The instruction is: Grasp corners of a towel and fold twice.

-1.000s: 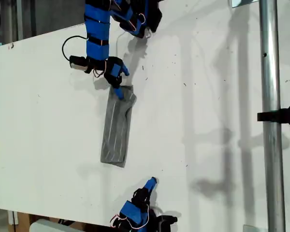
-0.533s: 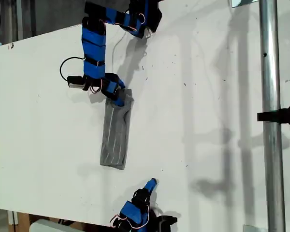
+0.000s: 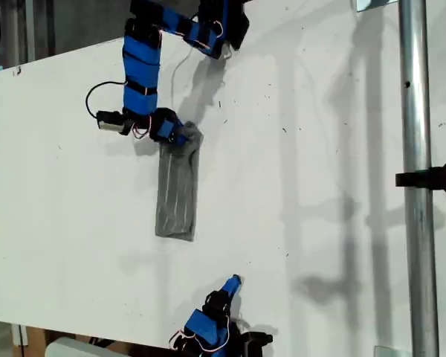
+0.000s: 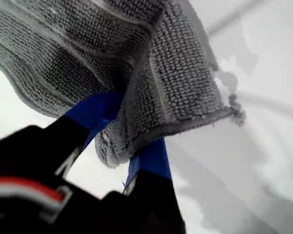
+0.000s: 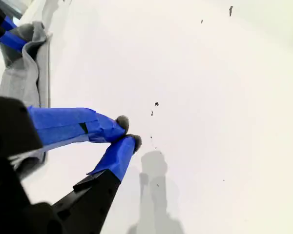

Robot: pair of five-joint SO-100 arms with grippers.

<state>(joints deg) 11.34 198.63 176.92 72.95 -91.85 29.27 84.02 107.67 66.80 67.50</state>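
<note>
The towel is seen folded into a long narrow grey strip on the white table, lying approx. lengthwise betw. the two arms in the exterior view; its pale stripes run along its length. The far end of the strip is bunched & slightly lifted where it is pinched by my first gripper; in the first wrist view the gripper is shown w/ its blue fingers pressed on a doubled fold of cloth, one finger on each side, a hemmed corner of the towel hanging just beyond the fingertips. The rest of the strip is laid flat, away from the fingers, toward the other arm; its near end is left free, well apart from that arm.

My second gripper is seen near the exterior view's bottom edge, off the cloth; in the second wrist view the gripper is shown w/ fingertips pressed together, nothing held betw. them, bare table beneath & ahead. The towel is seen well beyond & to one side of those fingertips, w/ the first gripper's blue finger on its far end.
</note>
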